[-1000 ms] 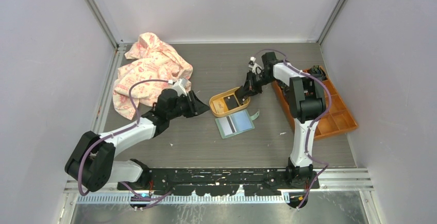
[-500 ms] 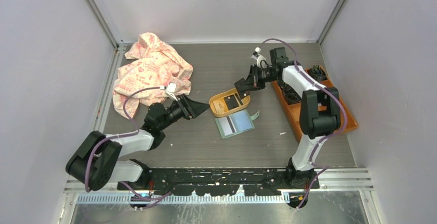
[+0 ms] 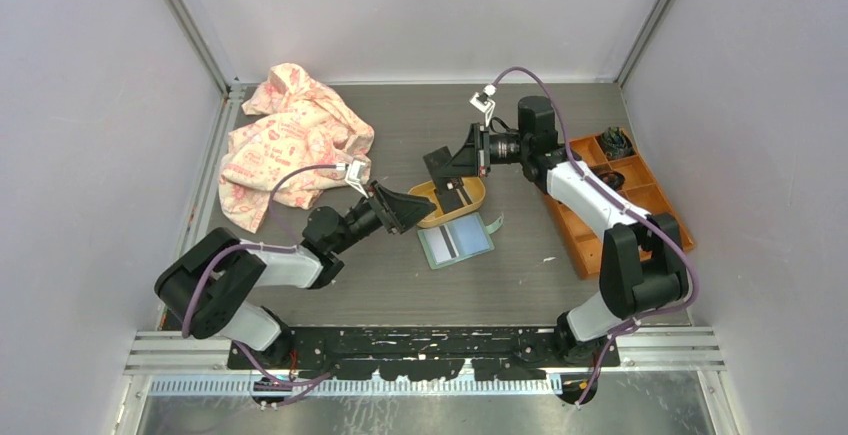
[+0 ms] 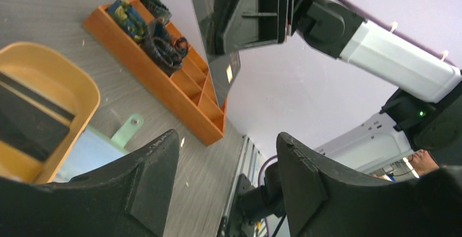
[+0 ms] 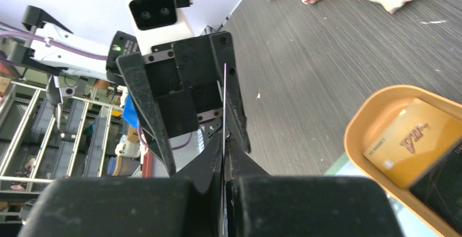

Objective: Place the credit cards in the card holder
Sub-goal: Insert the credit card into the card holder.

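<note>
My right gripper point(image 3: 452, 158) hangs above the yellow tray, shut on a black credit card point(image 3: 436, 165). The right wrist view shows that card edge-on as a thin line point(image 5: 224, 101) between the closed right gripper point(image 5: 224, 152). My left gripper point(image 3: 408, 207) stands open and empty just left of the tray, tilted up and facing the held card point(image 4: 210, 46); its jaws point(image 4: 228, 158) are wide apart. The sage-green card holder point(image 3: 455, 242) lies open on the table below the tray, strap point(image 4: 128, 128) to its right. A gold card point(image 5: 406, 139) and a black card point(image 4: 27, 122) lie in the tray.
The yellow-orange oval tray point(image 3: 421, 198) sits mid-table. An orange compartment box point(image 3: 650, 240) with dark small items stands at the right. A crumpled pink patterned cloth point(image 3: 290, 140) lies at the back left. Grey walls close in three sides.
The right gripper has lifted the black card out of the tray, up and leftward. The left gripper has opened wide and swung right and upward to face it.
</note>
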### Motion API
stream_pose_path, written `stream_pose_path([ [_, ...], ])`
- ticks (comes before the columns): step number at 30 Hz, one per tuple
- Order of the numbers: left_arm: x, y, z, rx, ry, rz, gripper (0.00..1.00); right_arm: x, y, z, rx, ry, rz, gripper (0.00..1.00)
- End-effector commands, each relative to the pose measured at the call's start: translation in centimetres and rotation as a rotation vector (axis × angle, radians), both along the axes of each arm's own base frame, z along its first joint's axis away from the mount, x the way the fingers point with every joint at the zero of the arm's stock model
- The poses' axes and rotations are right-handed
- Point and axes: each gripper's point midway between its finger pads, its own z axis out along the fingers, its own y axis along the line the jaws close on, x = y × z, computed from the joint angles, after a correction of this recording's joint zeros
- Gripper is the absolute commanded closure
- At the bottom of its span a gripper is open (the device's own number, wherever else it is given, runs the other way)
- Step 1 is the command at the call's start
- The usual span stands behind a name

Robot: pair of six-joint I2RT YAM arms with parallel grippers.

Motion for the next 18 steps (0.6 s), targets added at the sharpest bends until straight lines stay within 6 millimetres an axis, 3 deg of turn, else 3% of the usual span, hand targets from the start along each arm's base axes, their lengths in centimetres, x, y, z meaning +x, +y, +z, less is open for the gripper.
stream_pose_path([
  [1, 0.9, -0.8, 3.5, -0.086, -0.098, 0.039, 0.35, -1.2, 0.7, 3.8, 0.085, -0.107, 0.049, 0.97],
  [8, 1.7, -1.8, 5.1, -0.121, -0.108, 0.032, 0.49, -2.9, 2.0, 4.1, 0.094, -0.115, 0.109, 0.97],
  [12, 1.7, -2.2, 5.4, -0.129, -0.110, 0.014, 0.66, -3.2, 2.1, 4.4, 0.098, -0.134, 0.116, 0.97],
  [15, 1.5, -2.4, 5.5, -0.127, -0.114, -0.002, 0.74, -3.4, 2.2, 4.3, 0.097, -0.144, 0.120, 0.96],
  [17, 1.3, -2.5, 5.6, -0.126, -0.121, -0.014, 0.99, -3.4, 2.2, 4.2, 0.096, -0.146, 0.121, 0.95],
  [18, 1.3, -2.4, 5.5, -0.123, -0.121, -0.016, 1.00, -3.4, 2.2, 4.2, 0.096, -0.149, 0.121, 0.92],
])
